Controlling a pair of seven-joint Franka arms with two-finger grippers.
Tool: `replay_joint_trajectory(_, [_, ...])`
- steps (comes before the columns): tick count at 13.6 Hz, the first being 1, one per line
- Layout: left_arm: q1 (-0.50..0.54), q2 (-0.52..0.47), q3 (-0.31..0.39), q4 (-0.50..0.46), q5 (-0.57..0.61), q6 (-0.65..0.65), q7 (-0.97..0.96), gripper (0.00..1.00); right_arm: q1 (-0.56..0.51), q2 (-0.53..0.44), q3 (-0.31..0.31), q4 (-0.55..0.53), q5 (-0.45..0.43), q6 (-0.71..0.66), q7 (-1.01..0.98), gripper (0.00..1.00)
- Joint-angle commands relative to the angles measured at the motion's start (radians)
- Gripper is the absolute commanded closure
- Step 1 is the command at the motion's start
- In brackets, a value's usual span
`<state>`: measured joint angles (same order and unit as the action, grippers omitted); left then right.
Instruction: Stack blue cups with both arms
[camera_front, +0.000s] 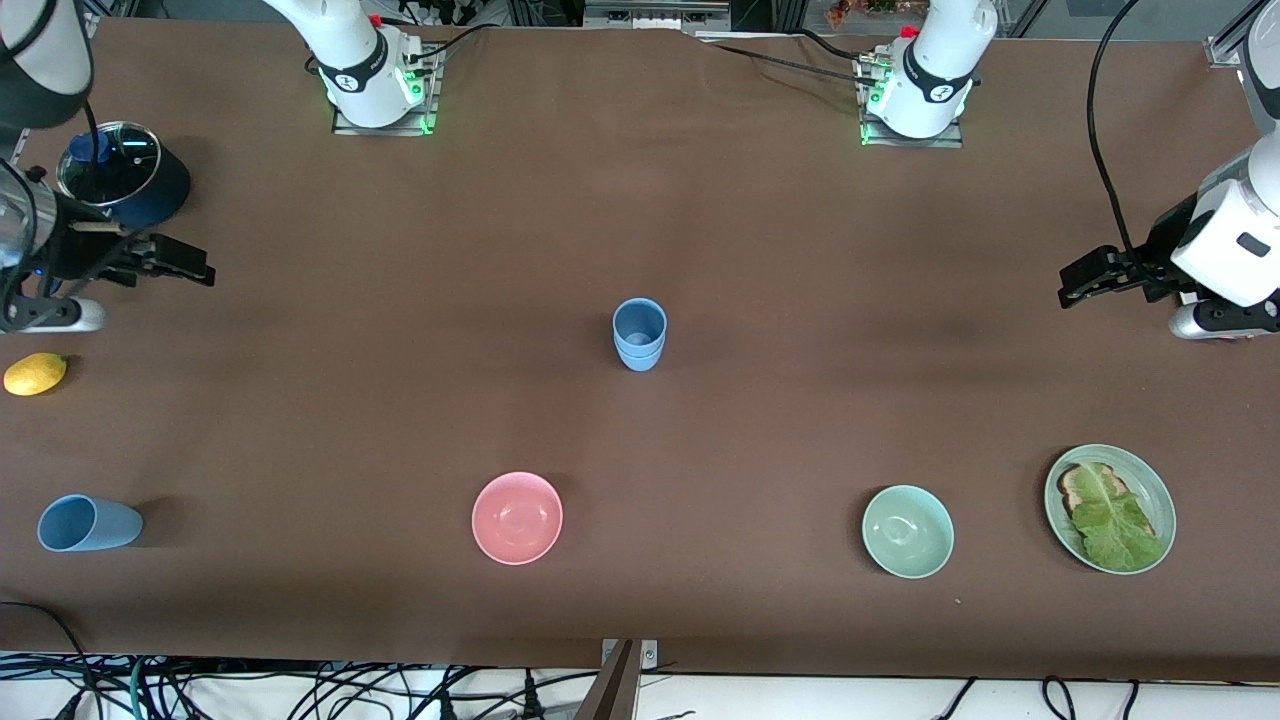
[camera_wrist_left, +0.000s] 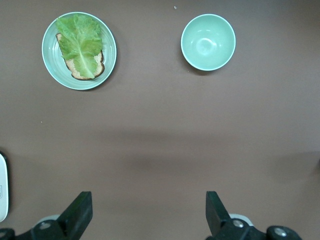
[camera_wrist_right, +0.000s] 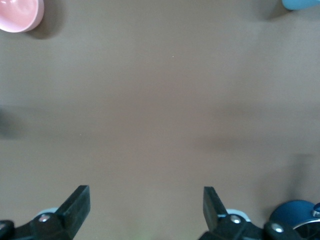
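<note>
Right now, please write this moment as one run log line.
blue cups: nested, upright, table centre | third blue cup: unstacked, right arm's end | left gripper: open, empty, waiting | right gripper: open, empty, moving

No readable text, labels or numbers anywhere

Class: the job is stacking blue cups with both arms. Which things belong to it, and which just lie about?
Job: stacked blue cups; lone blue cup on its side; left gripper, right gripper, both open.

Lying about: pink bowl, green bowl, lettuce plate, lemon, dark blue pot.
</note>
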<state>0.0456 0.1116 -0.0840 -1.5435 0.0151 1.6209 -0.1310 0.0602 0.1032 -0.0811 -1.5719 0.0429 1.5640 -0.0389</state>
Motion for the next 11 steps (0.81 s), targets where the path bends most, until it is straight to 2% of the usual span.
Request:
replay_joint_trajectory(1, [0.003,0.008,0.001,0.020,-0.027,0.001,0.039,0.00,-0.048,-0.111,0.070,-0.050,-0.057,-0.014,0.002,0.00])
replay_joint_trajectory(5, [0.005,0.003,0.001,0.019,-0.030,-0.001,0.111,0.00,-0.048,-0.120,0.072,-0.060,-0.049,-0.047,0.143,0.00])
replay_joint_trajectory(11, [0.005,0.002,-0.003,0.019,-0.030,-0.007,0.108,0.00,-0.046,-0.112,0.072,-0.057,-0.047,-0.036,0.142,0.00])
